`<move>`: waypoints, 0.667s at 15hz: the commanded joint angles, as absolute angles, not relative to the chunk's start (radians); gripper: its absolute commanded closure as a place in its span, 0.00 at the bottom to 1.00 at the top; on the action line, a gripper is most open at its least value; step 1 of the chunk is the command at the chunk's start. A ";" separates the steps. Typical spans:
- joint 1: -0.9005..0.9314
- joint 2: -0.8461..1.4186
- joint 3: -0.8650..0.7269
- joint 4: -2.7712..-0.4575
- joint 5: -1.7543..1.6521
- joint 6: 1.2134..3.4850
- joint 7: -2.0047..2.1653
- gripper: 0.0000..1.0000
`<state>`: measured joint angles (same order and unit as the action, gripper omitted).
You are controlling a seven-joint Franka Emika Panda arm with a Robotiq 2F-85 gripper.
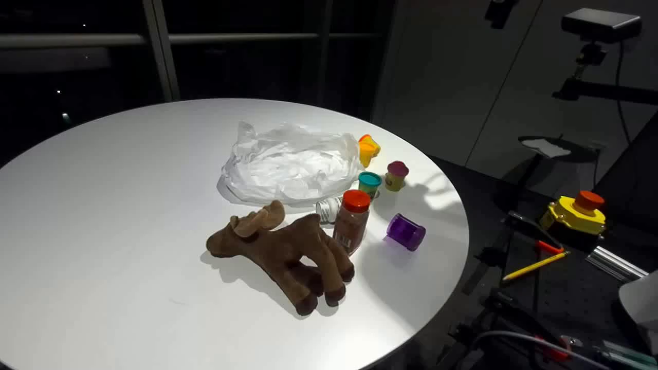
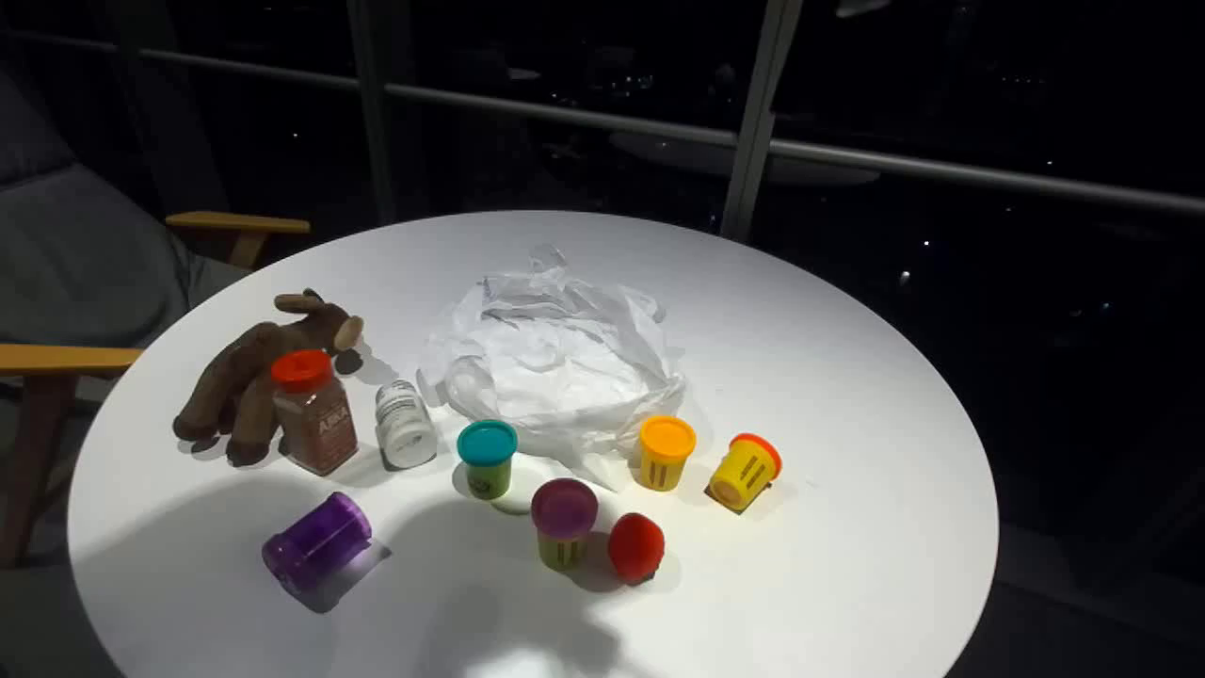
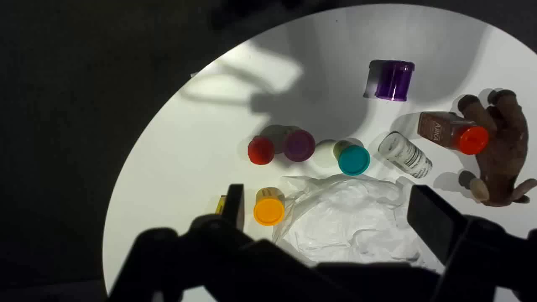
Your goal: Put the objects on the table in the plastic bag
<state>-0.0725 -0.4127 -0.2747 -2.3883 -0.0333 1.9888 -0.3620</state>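
On the white round table (image 1: 113, 216) a translucent plastic bag (image 1: 293, 169) lies crumpled, its mouth spread upward. Around it are the objects: a brown plush moose (image 1: 288, 246), a red-capped brown jar (image 2: 320, 428), a white bottle (image 2: 405, 428) on its side and a purple container (image 2: 318, 544) lying down. Pots with teal (image 2: 488, 444), purple (image 2: 565, 508) and orange lids (image 2: 667, 439) stand upright; a yellow pot (image 2: 744, 474) is tipped beside the orange-lidded one, and a small red object (image 2: 636, 548) sits by the purple-lidded one. In the wrist view my gripper (image 3: 328, 201) hangs open above the bag, holding nothing; a finger partly hides the yellow pot.
Beyond the table edge, in an exterior view, a yellow device with a red button (image 1: 576, 213) and a pencil (image 1: 536, 265) lie on a dark surface. A camera on a stand (image 1: 601, 25) rises behind them. A chair's wooden armrest (image 2: 66, 359) comes close to the table rim.
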 commanded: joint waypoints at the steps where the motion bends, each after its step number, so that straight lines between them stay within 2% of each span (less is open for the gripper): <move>1: -0.090 -0.411 -0.259 -2.382 -0.026 1.987 -0.368 0.00; 10: -0.090 -0.412 -0.259 -2.372 -0.026 1.987 -0.368 0.00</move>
<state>-0.0725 -0.4145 -0.2747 -2.3740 -0.0333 1.9891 -0.3620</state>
